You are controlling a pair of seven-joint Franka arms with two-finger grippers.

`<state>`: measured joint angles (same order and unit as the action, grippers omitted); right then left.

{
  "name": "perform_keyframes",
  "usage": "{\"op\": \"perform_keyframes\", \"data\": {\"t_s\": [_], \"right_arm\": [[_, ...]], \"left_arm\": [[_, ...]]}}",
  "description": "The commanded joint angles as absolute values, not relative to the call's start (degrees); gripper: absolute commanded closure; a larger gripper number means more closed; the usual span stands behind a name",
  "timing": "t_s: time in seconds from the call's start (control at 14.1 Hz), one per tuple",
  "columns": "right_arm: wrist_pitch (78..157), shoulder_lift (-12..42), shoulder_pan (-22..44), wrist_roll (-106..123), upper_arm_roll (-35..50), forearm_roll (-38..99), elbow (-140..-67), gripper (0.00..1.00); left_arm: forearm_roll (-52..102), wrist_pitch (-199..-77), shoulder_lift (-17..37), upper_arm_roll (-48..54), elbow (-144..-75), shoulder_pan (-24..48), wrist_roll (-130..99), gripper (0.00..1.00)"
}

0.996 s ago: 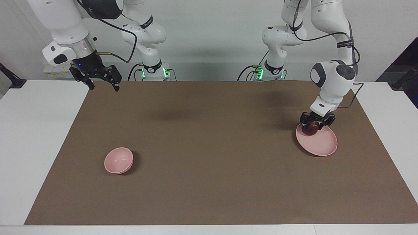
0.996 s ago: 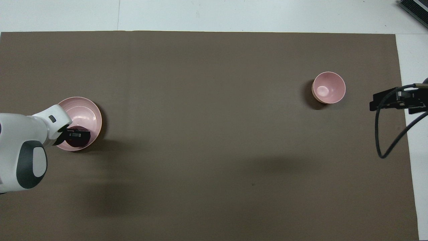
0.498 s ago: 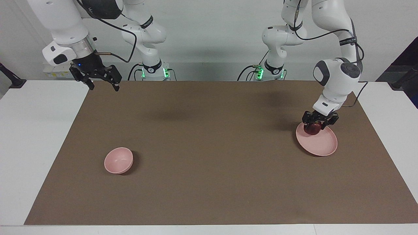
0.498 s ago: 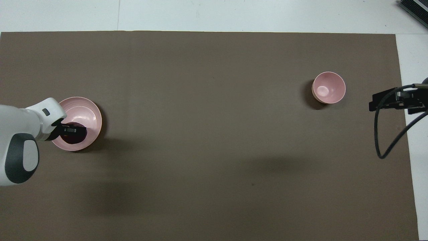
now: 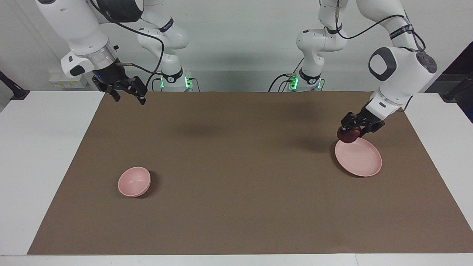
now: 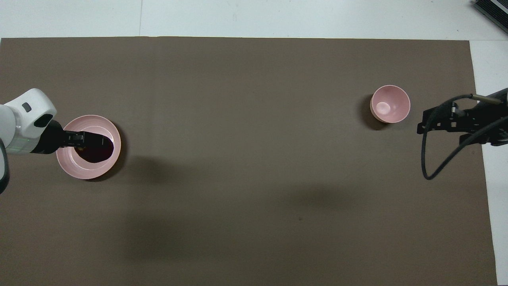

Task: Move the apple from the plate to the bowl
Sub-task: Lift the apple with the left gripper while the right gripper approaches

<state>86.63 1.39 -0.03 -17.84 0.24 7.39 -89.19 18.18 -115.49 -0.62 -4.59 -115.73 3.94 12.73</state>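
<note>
The dark red apple [image 5: 348,135] is held in my left gripper [image 5: 353,130], which is shut on it and holds it in the air well above the pale pink plate [image 5: 360,159]. The overhead view shows the apple [image 6: 98,148] and left gripper [image 6: 88,141] over the plate [image 6: 85,171]. The small deep pink bowl [image 5: 134,181] stands empty toward the right arm's end of the table; it also shows in the overhead view [image 6: 390,104]. My right gripper [image 5: 130,99] is open and empty, raised over the mat, and shows in the overhead view [image 6: 436,124].
A brown mat [image 5: 236,184] covers most of the white table [image 5: 44,155]. The right gripper's black cable [image 6: 436,171] hangs in a loop beside the bowl.
My left gripper has lifted the apple off the plate and swung it up. My right gripper has moved a little toward the middle of the table.
</note>
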Motion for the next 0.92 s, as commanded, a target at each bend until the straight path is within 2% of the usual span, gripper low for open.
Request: {"op": "perform_keyframes", "data": {"t_s": [0.0,0.85], "right_arm": [[85.61,0.44,1.58,-28.27,0.44,13.24,-91.75,0.00],[87.79,5.01,5.18,-56.75,0.44,33.66,-93.60,0.00]], "left_arm": [[25.73,-114.08,-0.35,-3.61,-114.96,4.65,13.71,1.00],[63.87,-113.91,-4.30,2.99,-120.05,4.66,16.25,1.00]]}}
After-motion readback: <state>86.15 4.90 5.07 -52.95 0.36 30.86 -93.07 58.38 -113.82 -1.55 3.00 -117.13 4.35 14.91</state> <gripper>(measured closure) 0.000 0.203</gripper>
